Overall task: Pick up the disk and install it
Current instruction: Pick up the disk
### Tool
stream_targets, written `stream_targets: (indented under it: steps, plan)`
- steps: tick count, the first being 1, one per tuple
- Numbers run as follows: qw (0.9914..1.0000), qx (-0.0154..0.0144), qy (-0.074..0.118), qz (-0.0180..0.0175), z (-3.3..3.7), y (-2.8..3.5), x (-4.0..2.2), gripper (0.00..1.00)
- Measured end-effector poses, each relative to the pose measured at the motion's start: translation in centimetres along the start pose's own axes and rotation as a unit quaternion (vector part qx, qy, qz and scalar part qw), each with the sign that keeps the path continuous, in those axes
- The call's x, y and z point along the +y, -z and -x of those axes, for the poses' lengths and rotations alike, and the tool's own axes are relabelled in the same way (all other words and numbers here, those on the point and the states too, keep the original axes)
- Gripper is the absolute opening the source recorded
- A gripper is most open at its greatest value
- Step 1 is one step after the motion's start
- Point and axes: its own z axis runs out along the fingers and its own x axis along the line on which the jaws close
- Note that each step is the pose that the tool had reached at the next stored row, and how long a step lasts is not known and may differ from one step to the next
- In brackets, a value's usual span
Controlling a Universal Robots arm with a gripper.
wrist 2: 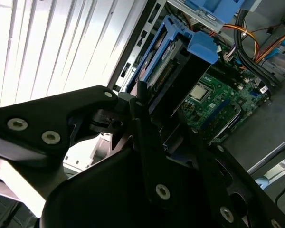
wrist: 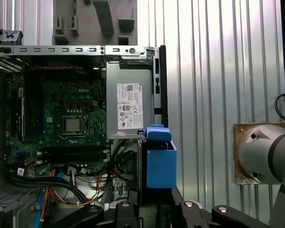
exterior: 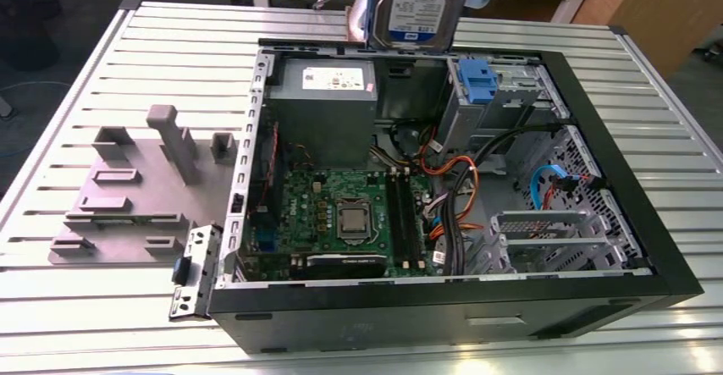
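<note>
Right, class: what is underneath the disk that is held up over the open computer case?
Under the disk, the first wrist view shows the case wall and the power supply beside it. The spot straight below is covered by the disk itself.

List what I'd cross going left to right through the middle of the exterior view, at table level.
Along that line: grey fixture → motherboard → cable bundle → metal bay. The disk, up over the case's far wall, is off that line.
</note>
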Motion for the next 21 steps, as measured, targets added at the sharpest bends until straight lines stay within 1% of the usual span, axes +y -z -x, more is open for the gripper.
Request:
stream_targets:
  steps: [7, 17, 21]
  plan:
    - [1.00000, 0.0025, 0.000, -0.0001, -0.80, 0.07, -0.38, 0.35]
    - [1.00000, 0.0027, 0.000, -0.0001, -2.64, 0.20, -0.56, 0.35]
    - [1.00000, 0.0027, 0.000, -0.0001, -3.26, 0.24, -0.61, 0.35]
